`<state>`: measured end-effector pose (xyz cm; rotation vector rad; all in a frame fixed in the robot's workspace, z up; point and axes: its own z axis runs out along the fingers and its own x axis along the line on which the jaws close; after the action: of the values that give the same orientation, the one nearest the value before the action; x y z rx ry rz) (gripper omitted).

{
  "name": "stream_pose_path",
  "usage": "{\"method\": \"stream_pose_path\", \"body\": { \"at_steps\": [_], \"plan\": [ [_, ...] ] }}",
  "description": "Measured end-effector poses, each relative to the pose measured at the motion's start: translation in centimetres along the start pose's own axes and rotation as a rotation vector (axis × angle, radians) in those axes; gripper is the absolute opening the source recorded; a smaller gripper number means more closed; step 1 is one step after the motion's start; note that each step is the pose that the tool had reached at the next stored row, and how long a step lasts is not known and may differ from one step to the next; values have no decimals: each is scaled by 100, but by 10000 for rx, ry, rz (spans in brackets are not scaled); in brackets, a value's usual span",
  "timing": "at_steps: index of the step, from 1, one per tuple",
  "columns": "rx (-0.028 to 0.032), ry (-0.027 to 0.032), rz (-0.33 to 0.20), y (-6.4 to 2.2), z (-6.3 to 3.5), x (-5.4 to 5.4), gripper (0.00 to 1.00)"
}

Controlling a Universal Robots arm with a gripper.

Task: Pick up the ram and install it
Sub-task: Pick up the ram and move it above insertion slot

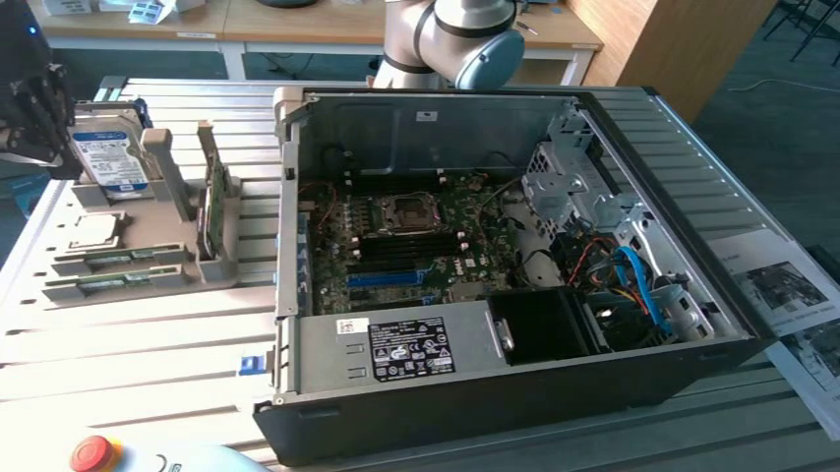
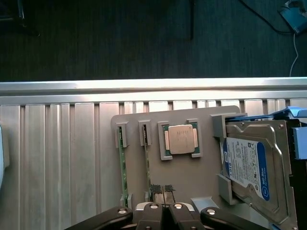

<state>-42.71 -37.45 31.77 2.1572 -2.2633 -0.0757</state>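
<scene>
Green ram sticks rest in a grey holder [image 1: 177, 258] at the exterior view's left, beside the open computer case. A larger card [image 1: 211, 205] stands on its long edge there, and two ram sticks lie in slots close by. In the wrist view two ram sticks [image 2: 123, 168] sit edge-up in the holder's slots [image 2: 192, 182]. My gripper [image 2: 163, 189] hovers above the holder, beside the nearer stick [image 2: 147, 163], shut with nothing between its dark fingertips. An arm joint [image 1: 453, 39] shows behind the case.
A blue-labelled hard drive [image 2: 247, 167] and a processor chip [image 2: 181, 139] share the holder. The open case [image 1: 525, 403] holds the motherboard [image 1: 407, 236] with its blue slot strip [image 1: 388, 277]. A red stop button [image 1: 94, 452] sits at the front. The slatted table's edge [image 2: 144, 86] lies beyond the holder.
</scene>
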Motion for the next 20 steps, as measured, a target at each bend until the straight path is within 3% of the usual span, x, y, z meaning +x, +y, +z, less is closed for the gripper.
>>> {"method": "stream_pose_path", "body": {
  "at_steps": [20],
  "plan": [
    [0, 0, 0, -9, 240, 7, 10]
  ]
}}
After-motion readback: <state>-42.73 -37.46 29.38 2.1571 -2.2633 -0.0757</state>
